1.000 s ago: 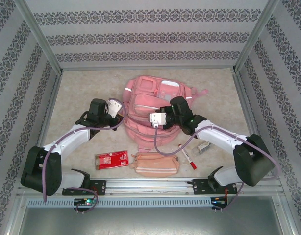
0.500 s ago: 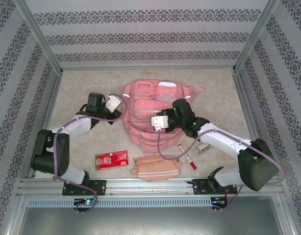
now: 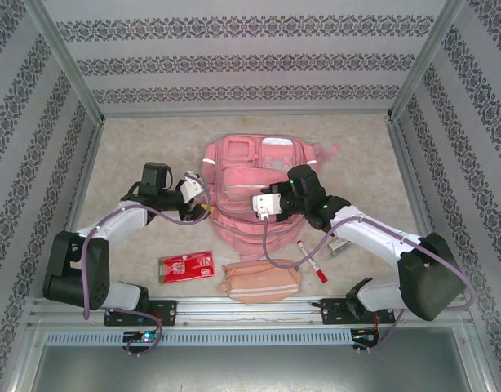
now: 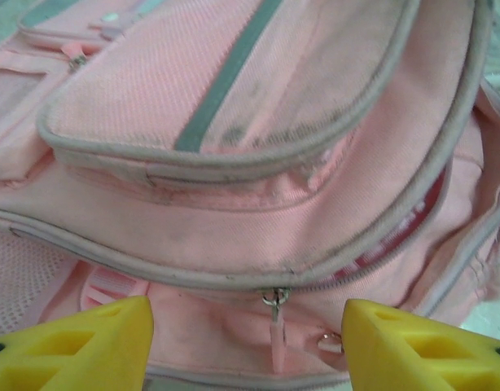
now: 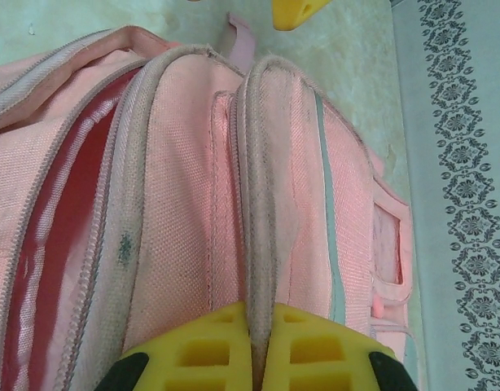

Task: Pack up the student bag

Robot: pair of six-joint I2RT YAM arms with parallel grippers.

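Left gripper (image 4: 246, 340) jaws apart, empty, facing zip pull (image 4: 276, 324) of student bag (image 3: 250, 163). Right gripper (image 5: 258, 342) clamped on bag's pocket piping. Red packet (image 3: 186, 267): print too small to read.

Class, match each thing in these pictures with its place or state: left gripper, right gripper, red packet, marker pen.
Things:
1 left gripper
2 right gripper
3 red packet
4 marker pen

Places or states:
A pinching a piped edge of the student bag
B lying left of the pink pouch
C open, either side of a zip pull
D lying right of the pink pouch

Pairs: 1-C, 2-A, 3-B, 4-D
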